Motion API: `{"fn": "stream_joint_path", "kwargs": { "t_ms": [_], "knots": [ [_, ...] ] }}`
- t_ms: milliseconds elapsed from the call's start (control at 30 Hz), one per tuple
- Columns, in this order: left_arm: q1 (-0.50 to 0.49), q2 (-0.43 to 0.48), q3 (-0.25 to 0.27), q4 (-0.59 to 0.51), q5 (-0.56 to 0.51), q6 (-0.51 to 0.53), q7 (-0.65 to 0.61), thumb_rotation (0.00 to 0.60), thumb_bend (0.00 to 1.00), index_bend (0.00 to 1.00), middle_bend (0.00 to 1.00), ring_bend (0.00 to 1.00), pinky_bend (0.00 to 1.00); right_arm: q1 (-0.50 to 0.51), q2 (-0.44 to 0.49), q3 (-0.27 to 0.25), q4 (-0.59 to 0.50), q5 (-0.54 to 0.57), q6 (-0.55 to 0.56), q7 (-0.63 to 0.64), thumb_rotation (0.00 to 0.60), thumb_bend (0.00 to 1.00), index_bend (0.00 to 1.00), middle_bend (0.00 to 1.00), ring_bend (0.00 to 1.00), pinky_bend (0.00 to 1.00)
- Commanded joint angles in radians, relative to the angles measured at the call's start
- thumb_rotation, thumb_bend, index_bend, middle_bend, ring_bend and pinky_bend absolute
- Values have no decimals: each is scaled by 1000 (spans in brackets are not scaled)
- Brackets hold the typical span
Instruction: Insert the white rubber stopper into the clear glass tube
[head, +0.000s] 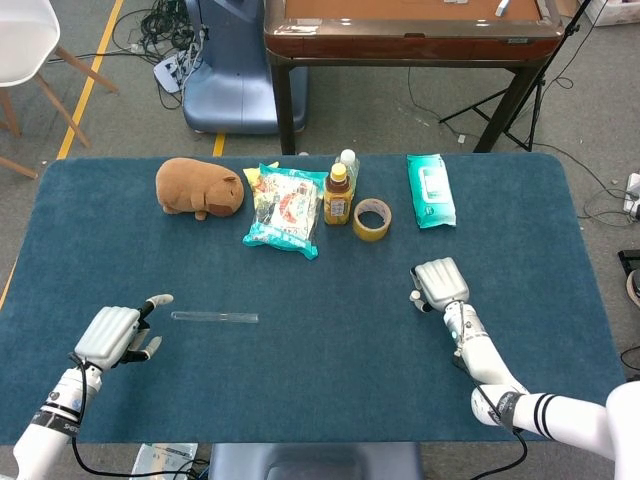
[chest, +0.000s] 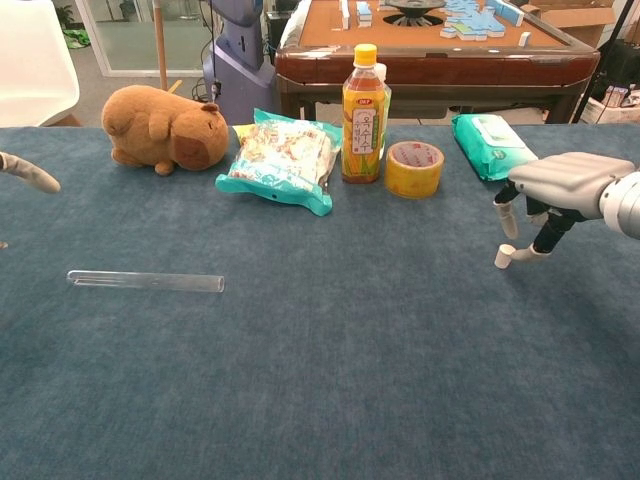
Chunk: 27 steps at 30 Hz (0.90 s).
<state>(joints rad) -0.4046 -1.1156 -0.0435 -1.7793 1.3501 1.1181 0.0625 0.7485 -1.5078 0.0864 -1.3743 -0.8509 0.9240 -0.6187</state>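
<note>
From the head view, the slim clear glass tube (head: 214, 317) lies flat on the napped blue tabletop (head: 330, 380), just beside the left robot hand (head: 115, 334), which rests empty with fingers apart, while grey floor and cables show beyond. From the chest view, the right robot hand (chest: 560, 190), smooth grey, arches over the small white rubber stopper (chest: 504, 257), a fingertip (chest: 521, 254) touching it without a grip; a wooden table (chest: 430, 45) stands behind.

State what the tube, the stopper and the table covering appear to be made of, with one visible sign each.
Tube: clear glass or plastic; the cloth shows through it.
Stopper: matte white, probably rubber; no shine.
Table covering: blue fabric, felt-like; fuzzy, glare-free texture.
</note>
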Motion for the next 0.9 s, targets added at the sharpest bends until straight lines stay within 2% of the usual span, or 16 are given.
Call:
{"fn": "stream_joint_path", "kwargs": {
  "t_ms": [33, 200, 900],
  "knots": [
    [0, 1, 1, 0, -2, -2, 2, 600, 357, 200, 914, 990, 967, 4, -5, 1, 6, 10, -11, -5, 590, 224, 504, 1000, 1000, 1000],
    [1, 3, 0, -1, -5, -3, 0, 600, 357, 200, 914, 989, 967, 13, -16, 1, 19, 25, -25, -14, 550, 227, 456, 1000, 1000, 1000],
    [4, 7, 3, 7, 0, -12, -30, 600, 358, 201, 914, 989, 967, 20, -25, -5, 15, 58, -26, -38, 550, 266, 464, 1000, 1000, 1000]
  ]
}}
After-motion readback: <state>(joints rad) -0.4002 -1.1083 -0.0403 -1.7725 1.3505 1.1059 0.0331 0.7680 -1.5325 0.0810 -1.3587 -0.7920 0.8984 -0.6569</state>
